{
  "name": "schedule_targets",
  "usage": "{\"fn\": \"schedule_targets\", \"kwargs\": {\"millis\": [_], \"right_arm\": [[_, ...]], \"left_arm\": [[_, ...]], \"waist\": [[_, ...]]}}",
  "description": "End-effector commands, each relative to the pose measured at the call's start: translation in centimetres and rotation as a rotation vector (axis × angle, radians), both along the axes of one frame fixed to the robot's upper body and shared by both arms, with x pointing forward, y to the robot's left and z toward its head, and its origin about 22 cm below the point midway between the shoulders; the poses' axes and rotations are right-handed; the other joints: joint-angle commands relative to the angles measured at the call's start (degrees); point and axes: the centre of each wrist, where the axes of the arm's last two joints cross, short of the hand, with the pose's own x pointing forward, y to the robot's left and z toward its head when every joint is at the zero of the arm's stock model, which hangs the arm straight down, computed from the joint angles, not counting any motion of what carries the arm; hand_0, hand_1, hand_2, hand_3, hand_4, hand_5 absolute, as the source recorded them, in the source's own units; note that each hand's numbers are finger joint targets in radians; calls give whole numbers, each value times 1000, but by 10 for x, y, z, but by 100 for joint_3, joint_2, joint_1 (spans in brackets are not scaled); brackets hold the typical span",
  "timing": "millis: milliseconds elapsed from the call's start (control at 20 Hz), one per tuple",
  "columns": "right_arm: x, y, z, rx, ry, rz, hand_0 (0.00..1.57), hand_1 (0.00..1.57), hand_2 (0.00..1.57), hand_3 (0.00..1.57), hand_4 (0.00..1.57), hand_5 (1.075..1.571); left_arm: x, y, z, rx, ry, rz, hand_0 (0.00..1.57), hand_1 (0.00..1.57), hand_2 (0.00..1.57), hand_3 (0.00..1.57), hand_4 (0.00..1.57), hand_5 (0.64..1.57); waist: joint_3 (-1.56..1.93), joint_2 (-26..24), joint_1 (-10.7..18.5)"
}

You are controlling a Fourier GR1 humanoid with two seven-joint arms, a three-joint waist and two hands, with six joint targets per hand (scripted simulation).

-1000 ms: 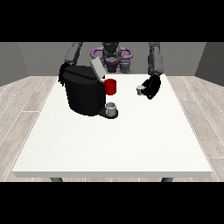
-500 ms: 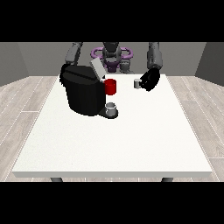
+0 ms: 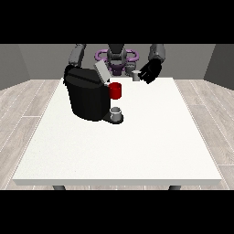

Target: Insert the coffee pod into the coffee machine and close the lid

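Note:
The black coffee machine (image 3: 87, 97) stands on the table's left half, its grey lid (image 3: 100, 71) tilted up and open. A red part (image 3: 115, 90) sticks out of its front, above a small grey cup (image 3: 117, 113) on its base. The hand at the view's right (image 3: 151, 71) hangs above the table's far edge, to the right of the lid, curled on a small grey coffee pod (image 3: 136, 76). The arm at the view's left (image 3: 77, 55) reaches down to the machine's far left corner. Its hand merges with the black housing.
The white table (image 3: 137, 146) spreads wide towards the camera and to the right of the machine. The robot's torso (image 3: 117, 59) stands behind the far edge.
The hand at the view's right has risen and moved left towards the open lid, carrying the pod. The machine and lid have not moved; the other arm has shifted slightly.

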Motion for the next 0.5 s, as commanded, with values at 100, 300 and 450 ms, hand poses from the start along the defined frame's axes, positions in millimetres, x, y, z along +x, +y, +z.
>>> {"fn": "schedule_targets", "kwargs": {"millis": [100, 300, 450], "right_arm": [[-23, -5, -16, -3, 75, -7, 0, 0, 0, 0, 317, 1571], [0, -6, 2, -30, 10, -8, 0, 0, 0, 0, 311, 1571], [-2, -19, -2, -29, -7, -3, 0, 0, 0, 0, 173, 1571]], "left_arm": [[-4, -20, -2, 16, 60, 0, 1461, 1461, 1471, 1425, 629, 1571], [7, -44, 29, -59, 37, -38, 1360, 1360, 1397, 1352, 657, 1571], [14, -50, 55, -100, -14, -5, 1402, 1402, 1430, 1369, 656, 1571]], "waist": [[-1, -469, -78], [0, -224, 31], [0, -78, -26]]}}
